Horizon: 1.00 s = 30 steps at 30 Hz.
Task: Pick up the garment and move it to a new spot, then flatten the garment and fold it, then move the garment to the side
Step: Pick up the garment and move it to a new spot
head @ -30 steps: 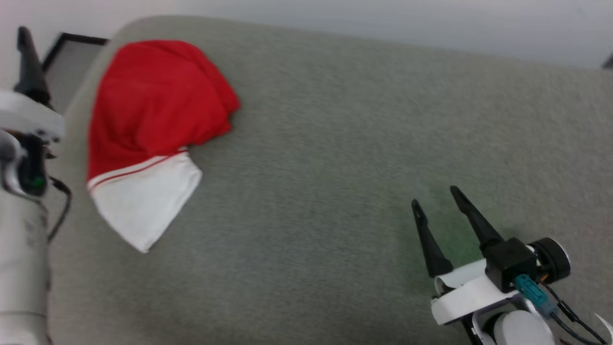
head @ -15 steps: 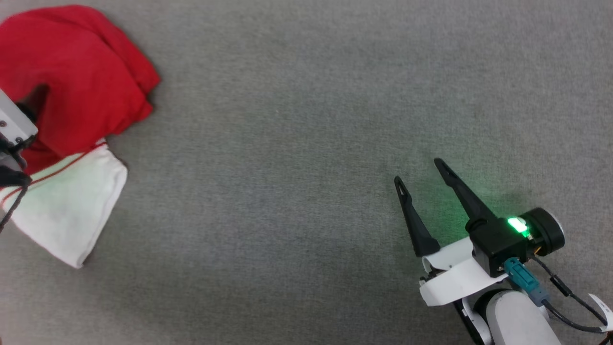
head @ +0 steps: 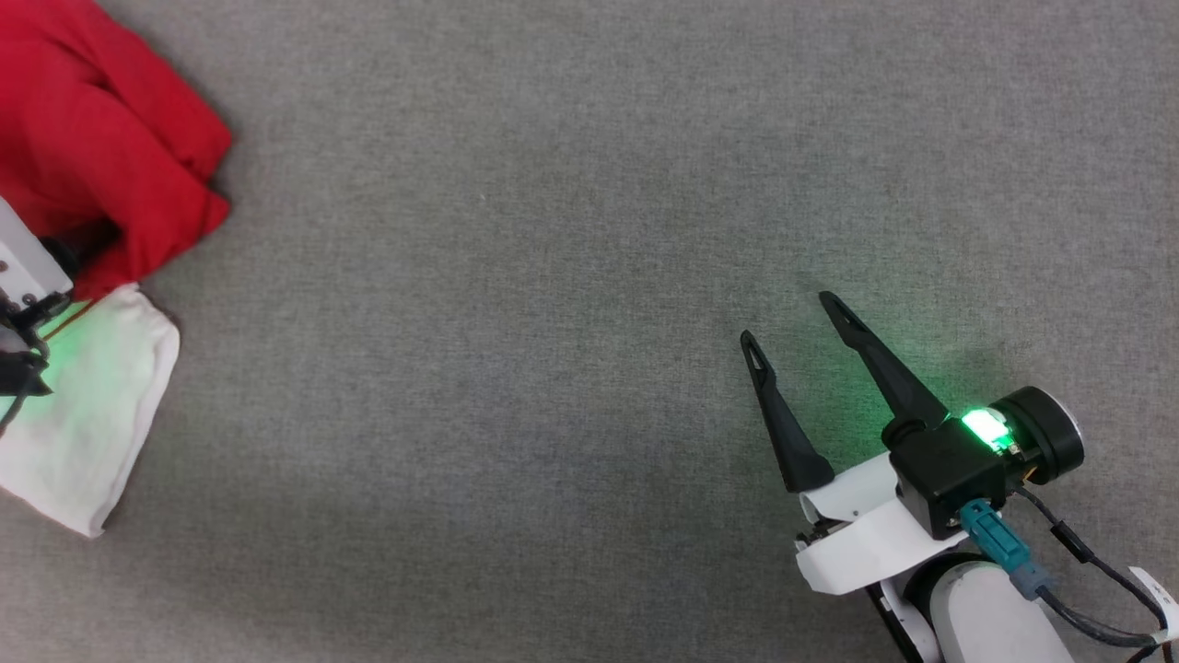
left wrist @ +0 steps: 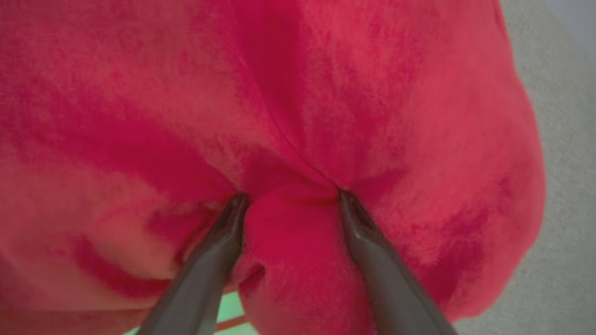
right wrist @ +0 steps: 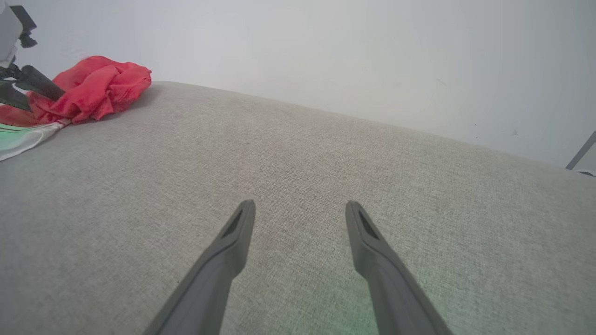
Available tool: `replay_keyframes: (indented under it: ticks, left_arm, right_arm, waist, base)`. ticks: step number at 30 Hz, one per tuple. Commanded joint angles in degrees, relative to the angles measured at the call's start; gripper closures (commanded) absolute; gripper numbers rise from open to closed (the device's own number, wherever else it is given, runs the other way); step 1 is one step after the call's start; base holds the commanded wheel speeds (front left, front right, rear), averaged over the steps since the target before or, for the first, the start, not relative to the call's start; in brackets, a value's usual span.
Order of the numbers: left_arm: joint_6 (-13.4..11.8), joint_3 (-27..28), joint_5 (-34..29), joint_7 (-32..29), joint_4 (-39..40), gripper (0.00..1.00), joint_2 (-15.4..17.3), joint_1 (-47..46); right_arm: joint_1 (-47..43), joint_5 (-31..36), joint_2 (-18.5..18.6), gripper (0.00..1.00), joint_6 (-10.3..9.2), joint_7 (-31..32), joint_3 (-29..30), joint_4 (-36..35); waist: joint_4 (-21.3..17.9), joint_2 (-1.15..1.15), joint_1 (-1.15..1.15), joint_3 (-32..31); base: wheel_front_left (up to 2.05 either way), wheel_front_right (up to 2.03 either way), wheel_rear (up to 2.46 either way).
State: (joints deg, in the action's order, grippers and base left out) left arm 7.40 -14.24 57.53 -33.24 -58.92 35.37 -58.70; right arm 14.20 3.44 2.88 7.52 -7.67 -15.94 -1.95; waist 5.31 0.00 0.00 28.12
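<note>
My left end effector [left wrist: 292, 195] sits wide, tips pressed into the bunched jersey [left wrist: 372, 93] to pinch a fold. My right end effector [head: 786, 317] hangs wide over the tabletop [head: 516, 368], idle.

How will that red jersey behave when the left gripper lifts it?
Probably floppy: the garment lies in bunched folds and bulges between the open left gripper's fingers. Its white panel lies limp, so it likely drapes when lifted. A push would probably wrinkle it, not slide it.
</note>
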Motion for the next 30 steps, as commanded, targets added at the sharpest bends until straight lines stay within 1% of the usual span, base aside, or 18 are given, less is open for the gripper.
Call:
replay_keyframes:
  ticks: [1,10,12,13,17,22,24,30]
  left_arm:
    - [0.14,-0.91,0.52,-0.3,-0.52,0.0,-1.17,1.26]
    - [0.15,-5.04,3.01,-0.67,-2.21,0.0,-3.01,0.96]
    - [0.15,-5.66,3.62,-0.19,-2.17,0.63,-3.13,0.72]
    - [0.17,-6.02,3.88,0.15,-1.97,1.0,-3.16,0.7]
    - [0.21,-6.54,4.34,5.38,-1.28,1.0,-2.04,0.38]
    - [0.2,-7.22,3.7,15.48,-1.06,1.0,-0.67,-1.17]
    - [0.18,-7.69,4.13,17.57,-0.61,1.0,-0.72,-1.89]
    - [0.17,-8.68,6.74,19.62,2.37,1.0,-1.0,-3.7]
  right_arm:
    - [-0.71,0.48,0.0,0.0,-0.06,0.27,-0.08,-0.56]
    - [-1.35,1.72,-0.02,0.0,-0.06,1.82,0.14,-4.24]
    - [-1.35,1.72,-0.02,0.0,-0.06,1.9,-0.02,-4.72]
    - [-1.31,1.67,-0.02,0.0,-0.06,1.92,-0.07,-4.85]
    - [-1.38,1.28,-0.01,0.0,-0.06,1.87,0.04,-4.72]
    - [-1.96,0.34,-0.01,0.0,-0.06,0.93,0.95,-3.54]
    - [-2.09,-0.27,-0.03,0.0,-0.06,0.5,1.24,-2.92]
    - [-2.66,-2.07,-0.02,0.0,-0.06,-0.98,1.69,-1.22]
  waist:
    - [-0.42,0.0,0.0,0.68]
    - [-0.87,0.0,0.0,1.97]
    - [-0.88,0.0,0.0,1.92]
    - [-0.87,0.0,0.0,1.84]
    - [-0.69,0.0,0.0,0.83]
    - [-0.27,0.0,0.0,-1.85]
    - [-0.1,0.0,0.0,-3.01]
    - [0.09,0.0,0.0,-5.64]
  base:
    - [0.0,0.0,0.0]
    - [0.0,0.0,0.0]
    - [0.0,0.0,0.0]
    - [0.0,0.0,0.0]
    - [0.0,0.0,0.0]
    - [0.0,0.0,0.0]
    - [0.0,0.0,0.0]
    - [0.0,0.0,0.0]
